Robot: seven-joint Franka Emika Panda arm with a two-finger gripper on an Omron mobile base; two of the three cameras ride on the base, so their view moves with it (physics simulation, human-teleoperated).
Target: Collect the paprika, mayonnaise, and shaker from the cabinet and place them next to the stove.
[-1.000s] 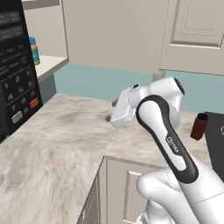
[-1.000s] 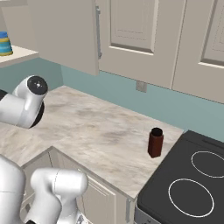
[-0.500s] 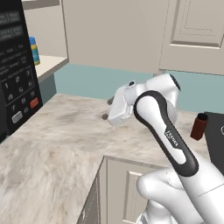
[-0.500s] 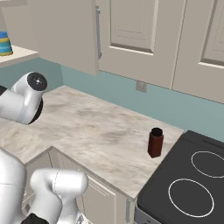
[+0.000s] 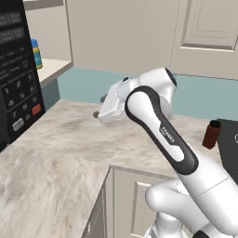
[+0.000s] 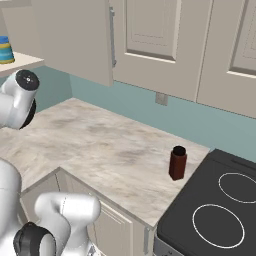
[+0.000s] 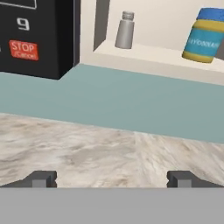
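Note:
The paprika (image 5: 212,134) (image 6: 177,162), a dark red bottle with a black cap, stands upright on the counter just left of the black stove (image 6: 215,210) (image 5: 230,139). The mayonnaise (image 7: 205,35) (image 5: 35,53) (image 6: 6,49) sits on the shelf of the open cabinet (image 7: 153,59), with the pale shaker (image 7: 125,29) to its left in the hand view. My gripper (image 5: 99,107) (image 7: 111,179) hovers over the counter, pointing toward that shelf and well short of it. It is open, with nothing between its fingertips (image 7: 41,178).
A black microwave (image 5: 16,83) (image 7: 35,35) with a keypad hangs above the counter right beside the cabinet shelf. Closed panelled wall cabinets (image 6: 150,40) hang above the teal backsplash. The marbled counter (image 5: 69,153) stretches between microwave and stove.
The arm has swung left across the counter, carrying the open gripper closer to the cabinet shelf. The paprika has stayed beside the stove.

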